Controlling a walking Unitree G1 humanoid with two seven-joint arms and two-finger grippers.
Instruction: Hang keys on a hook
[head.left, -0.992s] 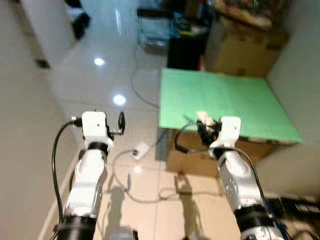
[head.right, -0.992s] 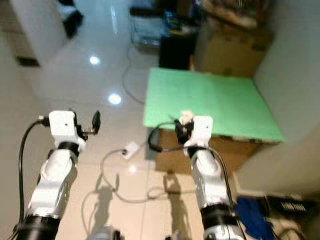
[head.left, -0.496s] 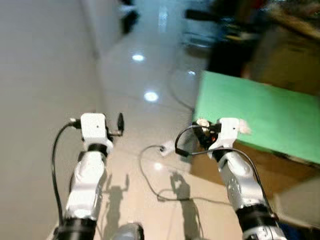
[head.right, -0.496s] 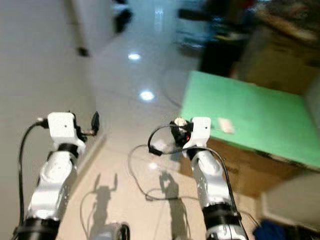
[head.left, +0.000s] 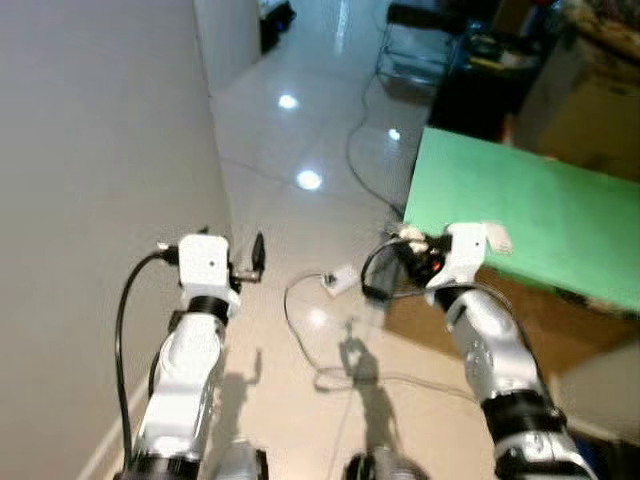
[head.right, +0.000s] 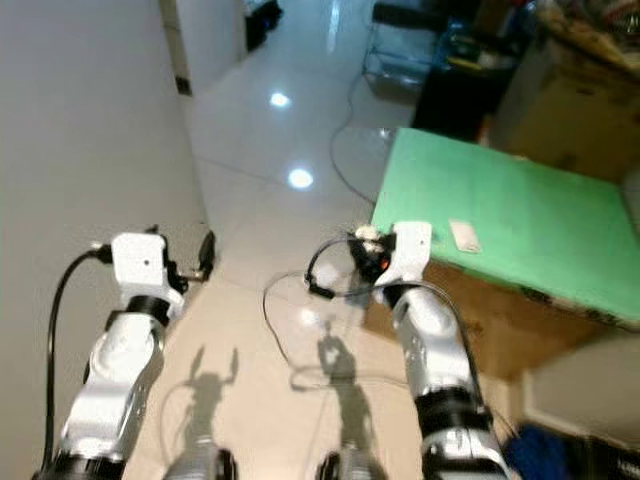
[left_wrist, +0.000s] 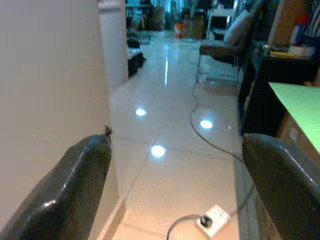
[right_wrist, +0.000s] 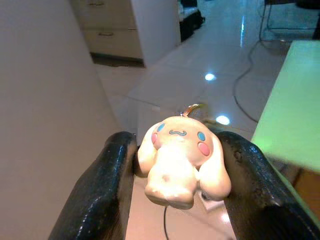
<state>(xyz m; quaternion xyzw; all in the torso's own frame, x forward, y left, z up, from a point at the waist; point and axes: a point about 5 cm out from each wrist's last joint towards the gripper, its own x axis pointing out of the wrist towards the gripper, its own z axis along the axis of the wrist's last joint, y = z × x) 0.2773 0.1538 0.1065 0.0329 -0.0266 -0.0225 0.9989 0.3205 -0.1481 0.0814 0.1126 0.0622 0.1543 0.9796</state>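
A wall (head.left: 90, 180) stands left, a table (head.left: 520, 215) right, apparently a power strip (head.left: 340, 280) between.

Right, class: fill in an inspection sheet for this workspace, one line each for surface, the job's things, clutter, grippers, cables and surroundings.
Surface: green board lying on cardboard boxes.
Job's things: cream puppy keychain, a metal ring at its top; hook: nothing seen.
Clutter: small white card on the board.
Grippers: right gripper shut on the keychain; left gripper open, holding nothing.
Cables: white power strip and cord across the glossy floor.
Surroundings: plain wall on the robot's left, chair beyond.
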